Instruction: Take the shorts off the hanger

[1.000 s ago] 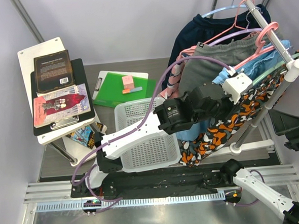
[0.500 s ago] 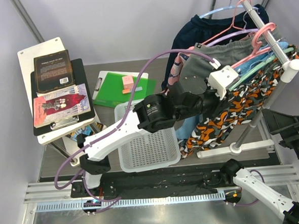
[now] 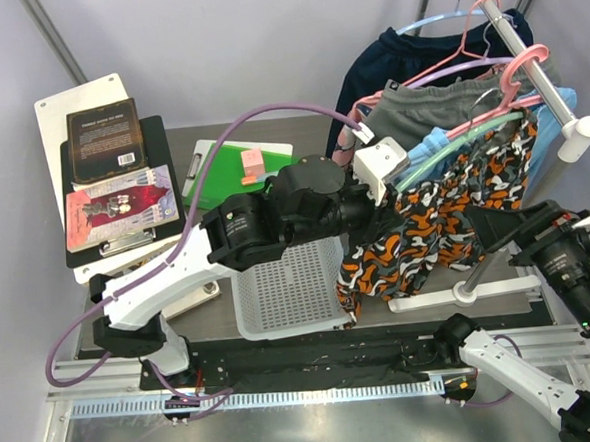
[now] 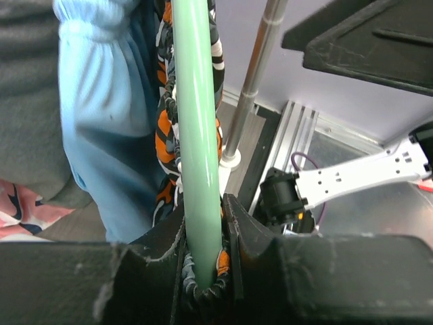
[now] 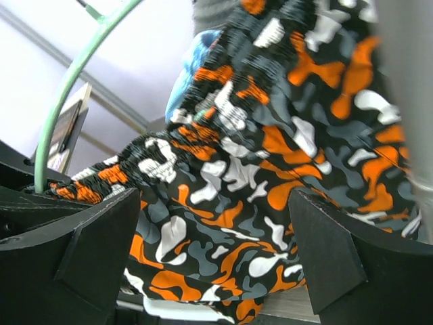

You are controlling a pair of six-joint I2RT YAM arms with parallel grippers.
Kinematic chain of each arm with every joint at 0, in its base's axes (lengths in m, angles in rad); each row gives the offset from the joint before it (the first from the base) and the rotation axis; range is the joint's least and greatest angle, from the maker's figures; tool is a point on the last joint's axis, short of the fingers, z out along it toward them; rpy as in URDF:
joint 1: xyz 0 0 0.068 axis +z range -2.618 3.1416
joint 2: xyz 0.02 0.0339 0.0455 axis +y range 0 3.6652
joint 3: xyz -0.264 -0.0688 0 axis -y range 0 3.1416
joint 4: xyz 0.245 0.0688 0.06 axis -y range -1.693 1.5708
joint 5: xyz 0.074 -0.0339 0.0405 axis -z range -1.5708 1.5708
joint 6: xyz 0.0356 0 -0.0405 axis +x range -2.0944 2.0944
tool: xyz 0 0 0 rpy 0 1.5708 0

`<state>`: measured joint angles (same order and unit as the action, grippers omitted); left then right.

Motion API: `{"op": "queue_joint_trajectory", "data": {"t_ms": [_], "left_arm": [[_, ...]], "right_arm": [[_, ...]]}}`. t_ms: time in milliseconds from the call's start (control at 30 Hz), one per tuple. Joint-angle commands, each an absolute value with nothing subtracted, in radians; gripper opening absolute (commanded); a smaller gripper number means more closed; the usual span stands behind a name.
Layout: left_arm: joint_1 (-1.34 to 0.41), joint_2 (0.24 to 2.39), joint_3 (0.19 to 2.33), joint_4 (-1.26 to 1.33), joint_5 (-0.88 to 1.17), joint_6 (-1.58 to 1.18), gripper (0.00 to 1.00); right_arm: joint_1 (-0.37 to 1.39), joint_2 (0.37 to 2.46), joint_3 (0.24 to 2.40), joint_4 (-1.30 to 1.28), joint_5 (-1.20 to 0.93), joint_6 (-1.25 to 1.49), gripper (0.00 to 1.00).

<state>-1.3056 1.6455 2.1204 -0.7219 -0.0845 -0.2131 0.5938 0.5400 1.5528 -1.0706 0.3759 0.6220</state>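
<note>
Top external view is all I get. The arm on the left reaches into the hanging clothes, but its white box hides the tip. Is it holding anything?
Observer: Yes. The left wrist view shows the left gripper shut on the mint green hanger, pinching the waistband of the camouflage shorts against it.
Operator: And the other arm's claw?
Observer: The right wrist view shows the right gripper wide open, facing the camouflage cloth and holding nothing.
</note>
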Motion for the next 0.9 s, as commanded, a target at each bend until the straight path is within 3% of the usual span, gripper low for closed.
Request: {"op": "queue_joint_trajectory", "data": {"t_ms": [0,200,600,700,767,867], "left_arm": [[-1.299,1.553,2.04,-0.611,-0.006,-0.203,0.0],[-1.289,1.511,1.977,-0.627,0.006,-0.242,0.0],[-1.247,1.476,1.95,-0.768,0.077,-0.258,0.0],[-1.221,1.465,1.936,-0.791,0.129,-0.258,0.0],[-1.221,1.468,1.945,-0.814,0.141,-0.253,0.0],[-1.221,1.467,1.953,-0.86,0.176,-0.249,0.0]], "right_arm": [[0.597,0.562,1.517,-0.938,0.253,0.514,0.98],[0.598,0.568,1.483,-0.819,0.126,0.491,0.98],[0.598,0.689,1.578,-0.821,0.242,0.493,0.92],[0.597,0.722,1.611,-0.824,0.264,0.44,0.85],[0.597,0.742,1.626,-0.828,0.268,0.41,0.74],[0.597,0.775,1.637,-0.838,0.285,0.387,0.7]]}}
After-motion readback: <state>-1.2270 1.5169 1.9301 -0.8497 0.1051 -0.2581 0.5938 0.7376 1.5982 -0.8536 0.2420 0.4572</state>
